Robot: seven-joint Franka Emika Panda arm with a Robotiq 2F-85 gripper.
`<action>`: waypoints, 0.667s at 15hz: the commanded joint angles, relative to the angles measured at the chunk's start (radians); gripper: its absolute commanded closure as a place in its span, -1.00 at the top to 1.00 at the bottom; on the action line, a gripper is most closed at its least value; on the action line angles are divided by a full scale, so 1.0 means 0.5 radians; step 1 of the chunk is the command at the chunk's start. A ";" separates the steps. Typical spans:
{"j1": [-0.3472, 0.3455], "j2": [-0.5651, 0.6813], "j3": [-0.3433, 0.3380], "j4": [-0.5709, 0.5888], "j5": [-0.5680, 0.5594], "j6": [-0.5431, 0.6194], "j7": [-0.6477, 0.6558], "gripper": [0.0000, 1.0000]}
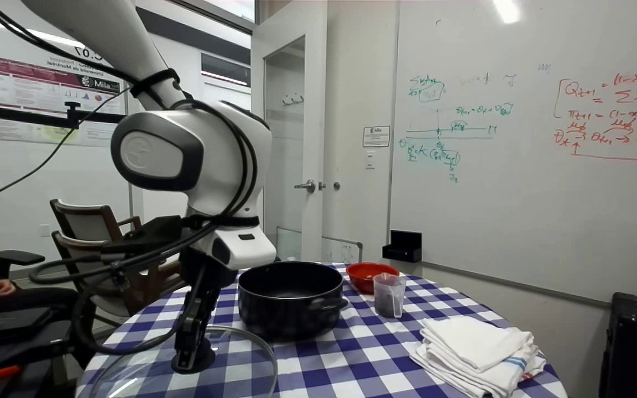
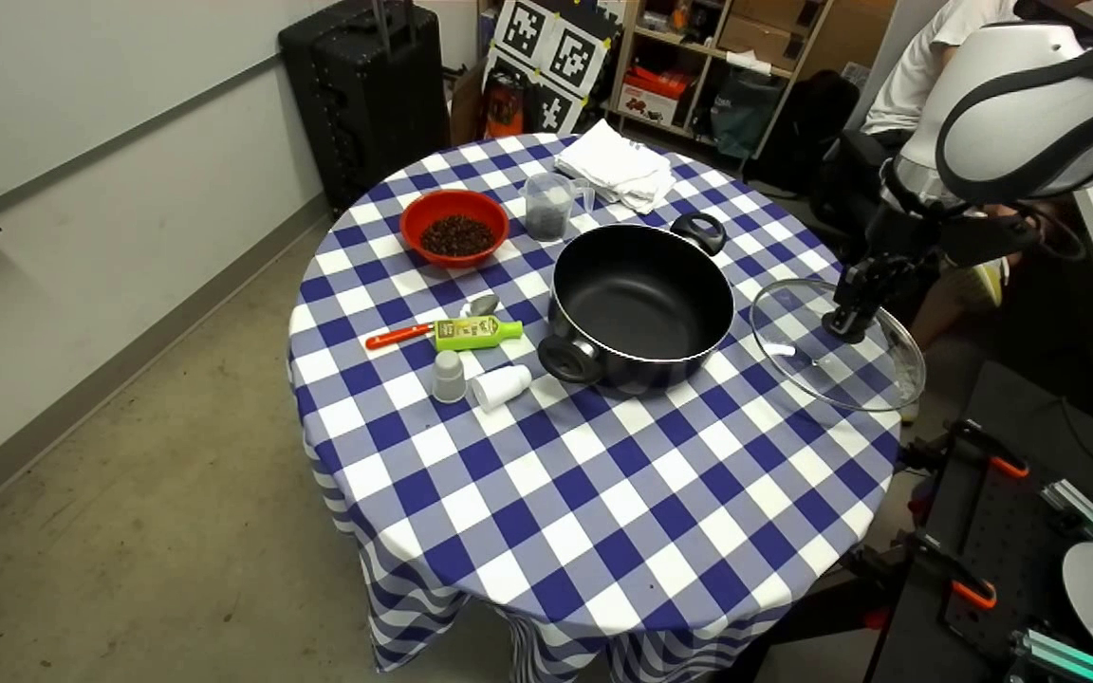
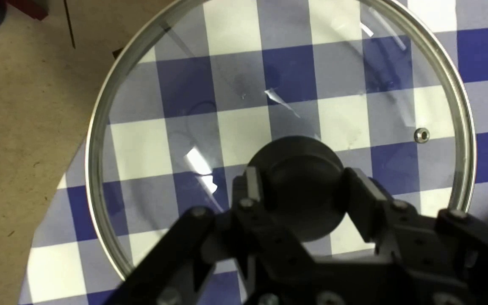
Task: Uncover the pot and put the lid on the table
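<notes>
The black pot [image 1: 291, 309] stands uncovered on the table [image 1: 363, 359] with the blue-and-white checked cloth; its bare inside shows in an exterior view [image 2: 641, 304]. The see-through lid [image 2: 803, 365] with its metal rim is beside the pot, near the table's edge, and part of its rim reaches past that edge. The lid fills much of the wrist view [image 3: 244, 80]. My gripper [image 3: 301, 182] has its fingers on both sides of the lid's dark knob and is shut on it. It points down in both exterior views [image 1: 188, 354]. Whether the lid touches the cloth I cannot tell.
A red bowl [image 2: 456, 237] with dark bits, a clear measuring cup [image 2: 548, 207] and folded white towels [image 2: 615, 169] lie beyond the pot. A green bottle [image 2: 478, 333], an orange-handled utensil [image 2: 399, 336] and two small cups [image 2: 502, 387] lie beside it.
</notes>
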 commanded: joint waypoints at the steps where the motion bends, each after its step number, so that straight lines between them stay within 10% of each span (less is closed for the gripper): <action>1: -0.026 0.091 0.031 0.068 0.127 0.090 -0.030 -0.50; 10: -0.035 0.244 0.045 0.178 0.131 0.252 0.014 -0.50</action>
